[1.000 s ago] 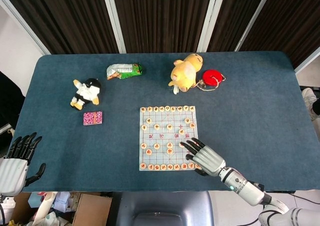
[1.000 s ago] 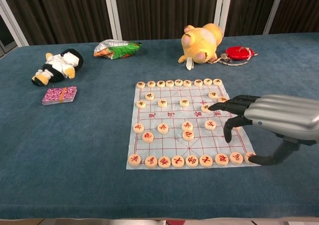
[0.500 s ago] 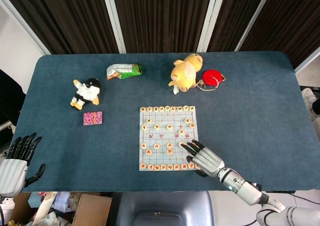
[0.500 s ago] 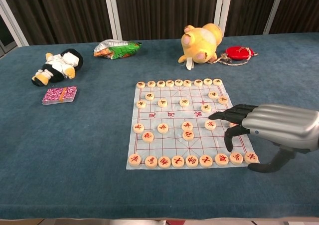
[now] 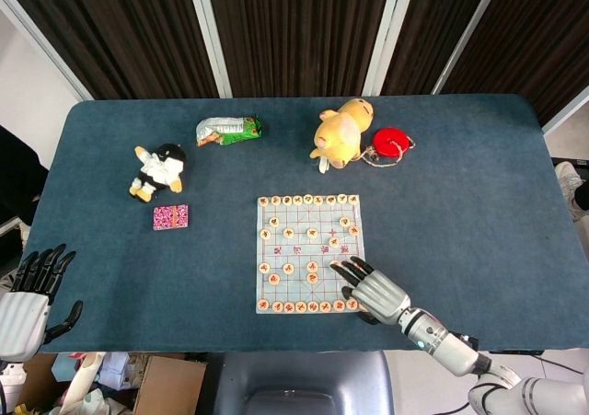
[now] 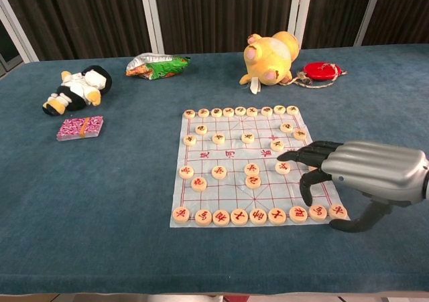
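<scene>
While the blue worktop (image 5: 479, 203) carries several items, the work centres on the chess board sheet (image 6: 231, 193) lying flat near its front edge. The right hand (image 6: 362, 171) hovers low over the sheet's right side, fingers spread and holding nothing; its dark fingertips (image 6: 289, 157) sit just beside a piece (image 6: 283, 167) in the middle rows. Judged from this, no piece is lifted yet, so the pick remains to be done. The left hand (image 5: 26, 306) hangs off the worktop's front left corner, fingers apart, empty. The pieces are pale round discs with red or dark characters, lined along both end rows and scattered between. A yellow plush toy (image 6: 271, 57) lies behind the sheet.
</scene>
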You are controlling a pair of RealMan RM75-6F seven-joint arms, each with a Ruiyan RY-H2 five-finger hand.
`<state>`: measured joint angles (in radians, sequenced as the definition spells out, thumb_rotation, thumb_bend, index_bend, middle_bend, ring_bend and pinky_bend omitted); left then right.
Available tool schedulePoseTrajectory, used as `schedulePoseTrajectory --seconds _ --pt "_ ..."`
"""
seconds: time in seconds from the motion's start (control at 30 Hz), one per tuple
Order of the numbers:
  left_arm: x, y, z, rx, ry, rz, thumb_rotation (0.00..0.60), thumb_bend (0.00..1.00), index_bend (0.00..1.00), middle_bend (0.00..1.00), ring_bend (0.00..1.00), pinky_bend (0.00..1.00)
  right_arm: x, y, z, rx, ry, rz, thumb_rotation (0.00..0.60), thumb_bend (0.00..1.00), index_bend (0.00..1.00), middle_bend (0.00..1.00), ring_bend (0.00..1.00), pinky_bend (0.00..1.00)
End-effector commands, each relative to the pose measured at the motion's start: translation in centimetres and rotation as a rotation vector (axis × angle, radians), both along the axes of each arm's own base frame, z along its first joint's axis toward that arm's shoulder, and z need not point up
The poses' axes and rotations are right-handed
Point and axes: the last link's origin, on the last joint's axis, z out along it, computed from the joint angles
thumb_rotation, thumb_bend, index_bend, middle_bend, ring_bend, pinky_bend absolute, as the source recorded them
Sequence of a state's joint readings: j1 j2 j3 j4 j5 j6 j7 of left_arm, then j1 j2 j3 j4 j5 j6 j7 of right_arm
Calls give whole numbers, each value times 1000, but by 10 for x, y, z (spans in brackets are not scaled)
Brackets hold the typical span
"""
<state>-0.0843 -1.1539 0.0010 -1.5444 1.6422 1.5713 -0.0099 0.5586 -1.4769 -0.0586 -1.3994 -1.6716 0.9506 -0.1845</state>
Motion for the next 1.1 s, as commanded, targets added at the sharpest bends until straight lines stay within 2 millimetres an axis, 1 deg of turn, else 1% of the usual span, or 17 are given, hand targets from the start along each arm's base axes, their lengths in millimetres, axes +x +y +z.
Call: schedulePoseTrajectory --seconds 0.03,0.47,0.77,0.93,1.1 --pt "0 0 0 -2 -1 0 600 371 0 0 0 40 0 0 -1 0 2 -2 600 433 558 36 0 0" --pt "0 -1 1 -7 -2 -2 600 372 0 0 0 40 3 0 -3 -2 10 0 600 438 621 73 0 0" --pt "0 -1 1 -6 -1 -2 600 372 0 0 0 40 5 -2 7 -38 -24 0 600 439 650 88 0 0" --pt "0 -1 1 -6 1 -4 600 373 0 0 0 40 12 -13 16 -77 -72 -17 600 439 650 89 0 0" --pt "0 0 1 -8 3 -2 600 372 0 0 0 40 30 -28 18 -98 -104 -5 600 439 649 90 0 0"
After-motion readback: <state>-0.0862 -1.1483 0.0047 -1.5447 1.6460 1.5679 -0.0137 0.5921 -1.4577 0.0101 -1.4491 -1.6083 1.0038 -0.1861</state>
